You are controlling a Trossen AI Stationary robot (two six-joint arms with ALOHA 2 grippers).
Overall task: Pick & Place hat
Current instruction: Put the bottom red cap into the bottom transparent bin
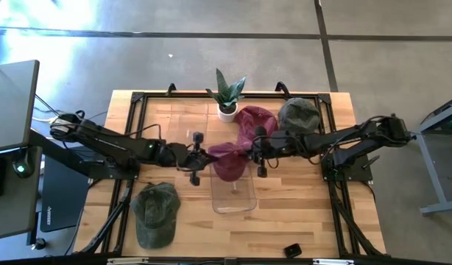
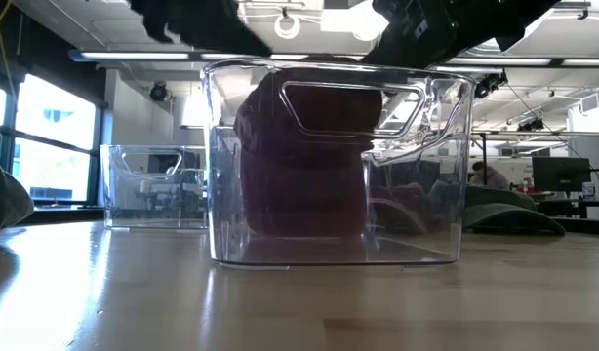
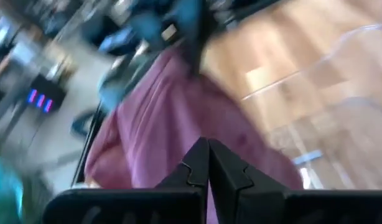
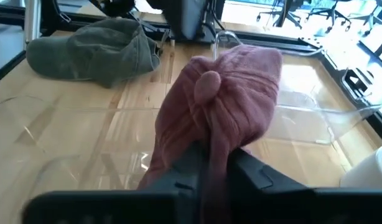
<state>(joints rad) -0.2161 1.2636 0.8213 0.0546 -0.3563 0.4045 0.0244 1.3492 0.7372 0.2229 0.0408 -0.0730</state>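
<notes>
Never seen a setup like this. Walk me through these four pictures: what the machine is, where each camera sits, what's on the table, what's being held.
Two dark robot arms work at a wooden table. One camera looks straight down, one sits at table height, and one rides on each wrist.

From above, the left gripper and right gripper meet over a clear plastic bin, both at a maroon hat hanging into it. The left fingers are shut just short of the fabric; the right wrist view shows that hat between its fingers.

Also on the table: another maroon hat, a green cap near the left arm, a second green cap at the back, a potted plant, and a small black object.
</notes>
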